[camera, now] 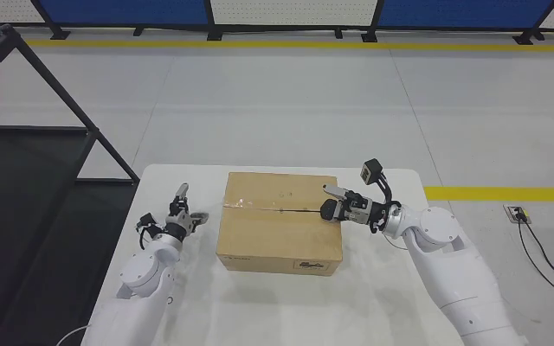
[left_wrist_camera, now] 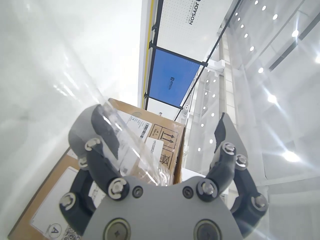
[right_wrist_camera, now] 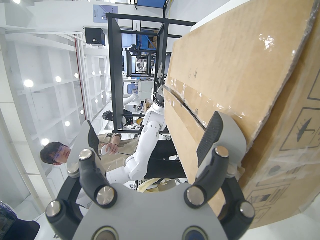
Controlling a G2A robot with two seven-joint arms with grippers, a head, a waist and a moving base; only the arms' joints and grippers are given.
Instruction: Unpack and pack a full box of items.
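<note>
A closed cardboard box (camera: 279,222) stands in the middle of the white table (camera: 381,294), with a taped seam (camera: 277,208) across its top. My left gripper (camera: 180,209) is open just off the box's left side. In the left wrist view a strip of clear tape (left_wrist_camera: 117,126) lies across one of the fingers (left_wrist_camera: 100,128) of that open gripper (left_wrist_camera: 160,123), with the box (left_wrist_camera: 160,136) beyond. My right gripper (camera: 334,197) is open at the right end of the seam. One of its fingers (right_wrist_camera: 210,138) rests on the box top (right_wrist_camera: 237,63) by the seam; the other is in the air.
A black metal frame (camera: 61,147) stands off the table's left side. Bare table lies in front of the box and to both sides. Light floor with a yellow line (camera: 277,43) lies behind.
</note>
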